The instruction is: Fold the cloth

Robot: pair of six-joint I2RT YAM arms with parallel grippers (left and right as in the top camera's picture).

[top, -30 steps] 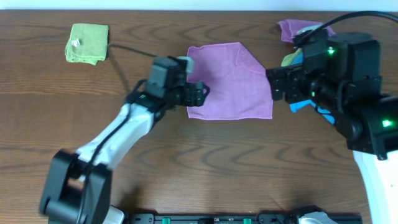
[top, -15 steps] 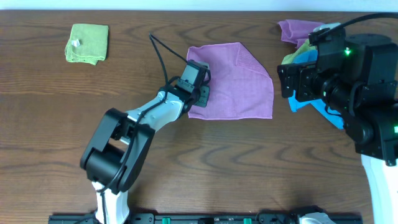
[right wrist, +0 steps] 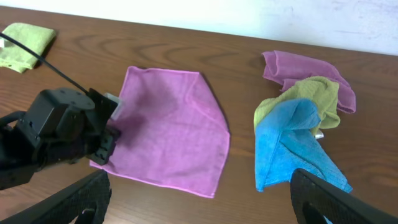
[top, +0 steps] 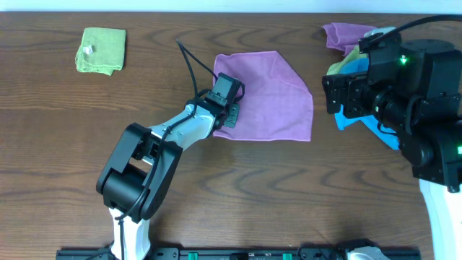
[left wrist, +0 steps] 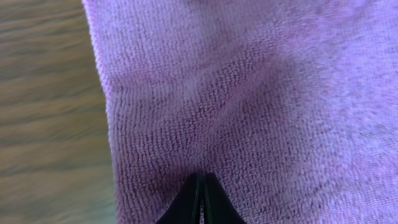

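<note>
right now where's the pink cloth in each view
overhead: pink cloth at top centre.
left wrist: fills most of the frame.
right wrist: centre-left.
shared landmark: the left gripper pinching its left edge, seen in all three.

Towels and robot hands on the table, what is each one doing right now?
Pink towel: spread out, one corner folded over, pinched at one edge.
Left hand: shut on the pink towel.
Right hand: open, holding nothing.
Green cloth: folded, lying by itself.
Cloth heap: crumpled together.
</note>
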